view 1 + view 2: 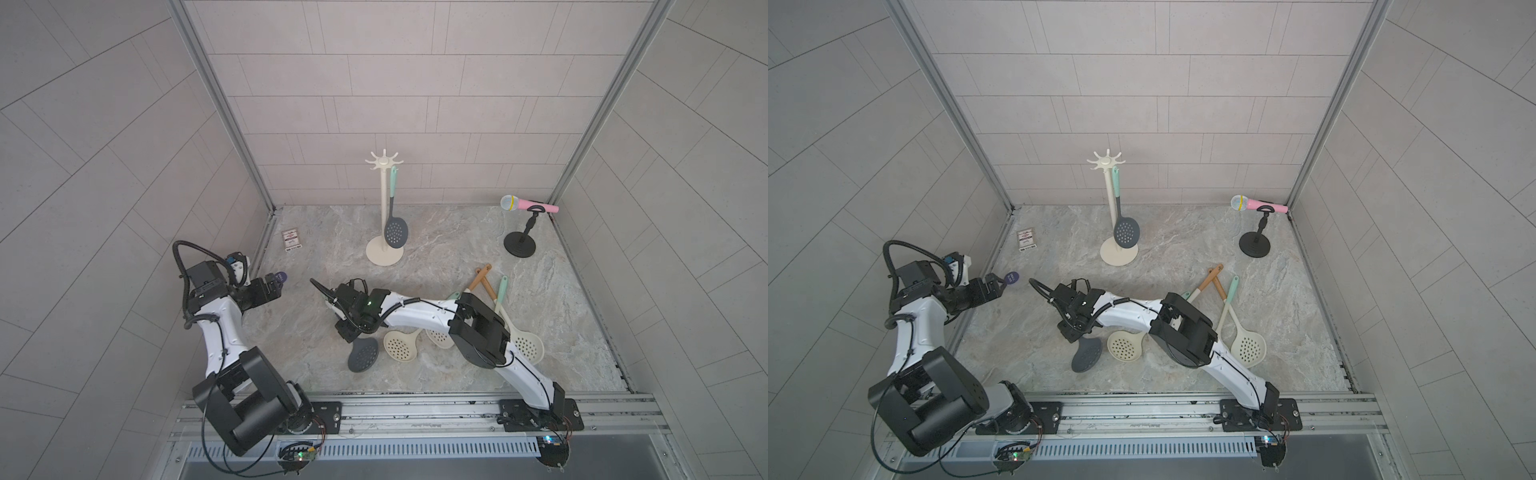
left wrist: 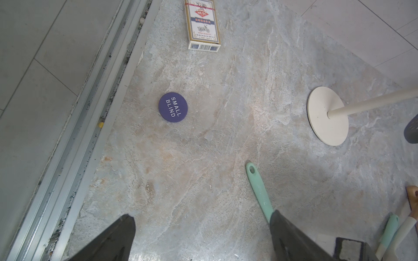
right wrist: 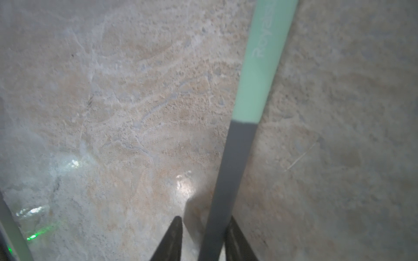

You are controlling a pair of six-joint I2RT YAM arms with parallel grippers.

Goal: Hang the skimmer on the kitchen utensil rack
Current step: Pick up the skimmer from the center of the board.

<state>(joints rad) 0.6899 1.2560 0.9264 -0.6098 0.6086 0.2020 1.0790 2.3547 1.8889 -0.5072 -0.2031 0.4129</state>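
Grey and mint, the skimmer (image 1: 363, 354) lies flat on the marbled worktop (image 1: 436, 257) at the lower middle of both top views, its perforated head just beside two cream skimmers (image 1: 400, 345). Its grey shaft (image 3: 230, 169) is straddled by the right fingers (image 3: 174, 239), drawn narrow: one is pressed to it and a sliver of gap is seen at the other, so a firm hold cannot be confirmed. The left fingers (image 2: 113, 237) are spread wide and empty. The utensil is judged light, stiff in the shaft and head-heavy, so likely to swing. It is best taken on the shaft, the hole in the mint end (image 2: 255, 180) left free for a hook of the kitchen utensil rack (image 1: 384, 208) at centre, where a dark skimmer (image 1: 397, 232) is hung
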